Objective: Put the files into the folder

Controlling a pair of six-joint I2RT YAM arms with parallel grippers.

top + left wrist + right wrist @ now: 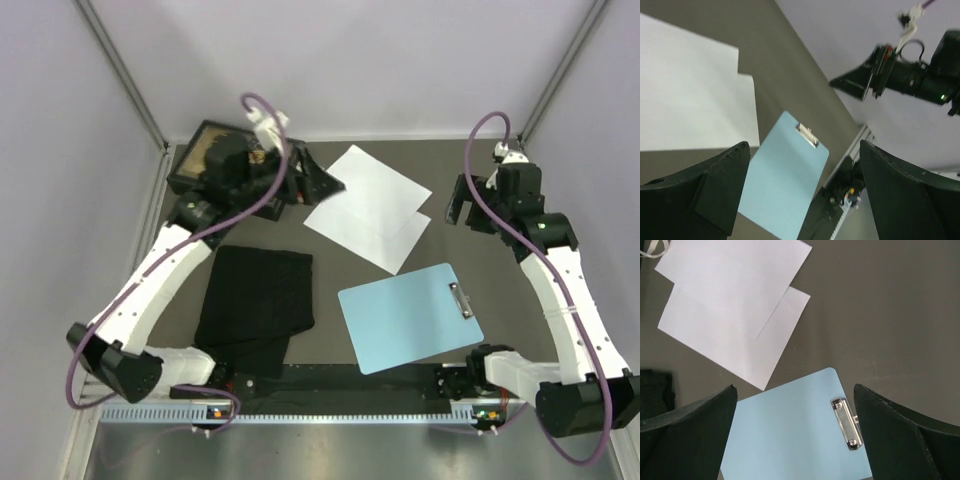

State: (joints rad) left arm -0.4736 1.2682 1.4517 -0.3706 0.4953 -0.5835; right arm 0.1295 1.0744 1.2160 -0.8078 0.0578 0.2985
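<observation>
Looking down from the overhead camera, I have the left arm running from its base at the near left corner out along the left side. It bends inward at the far end, so its wrist sits over the dark box. The left pincer points right, toward the files, and is clear of the counter. Its wrist view shows the two fingers spread wide with nothing between them.

The right arm climbs the right side and folds back at the top. The right pincer hangs raised at the far right, turned toward the middle. Its jaws also stand wide apart and hold nothing.

The files are two white sheets lying flat at the far centre, the farther one overlapping the nearer one. The folder lies flat nearer me, right of centre, with its silver clip on the right short edge. The nearest corner of the lower sheet comes just up to the folder's far edge; I cannot tell whether they touch. A black cloth lies to the folder's left.
</observation>
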